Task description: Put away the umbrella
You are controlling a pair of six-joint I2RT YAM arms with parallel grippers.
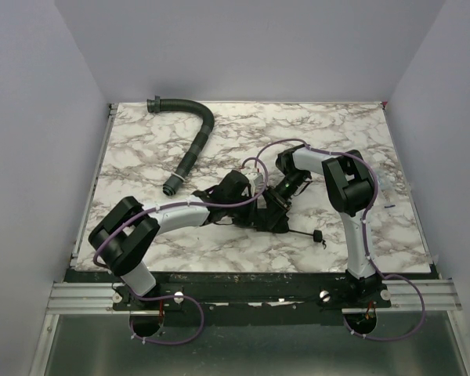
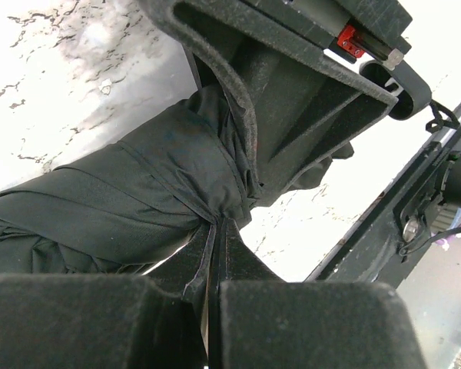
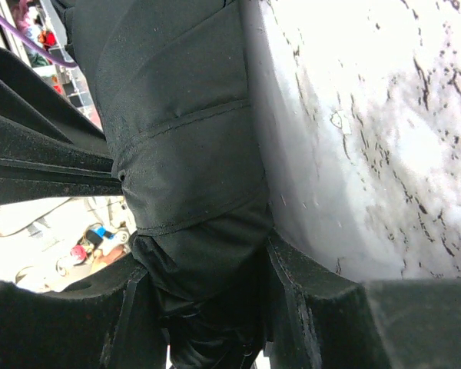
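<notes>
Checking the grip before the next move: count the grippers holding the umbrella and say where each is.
2. The left gripper pinches a fabric fold of the umbrella at mid-table; the right gripper clamps around its rolled bundle right beside it. No others in view.

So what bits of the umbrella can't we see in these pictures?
- Top view: the umbrella is mostly covered by the left gripper and right gripper; black on black, its shape is unclear.
- Left wrist view: one end runs off the left edge, the other hides behind the right gripper.
- Right wrist view: it runs off top and bottom; handle unseen.
</notes>
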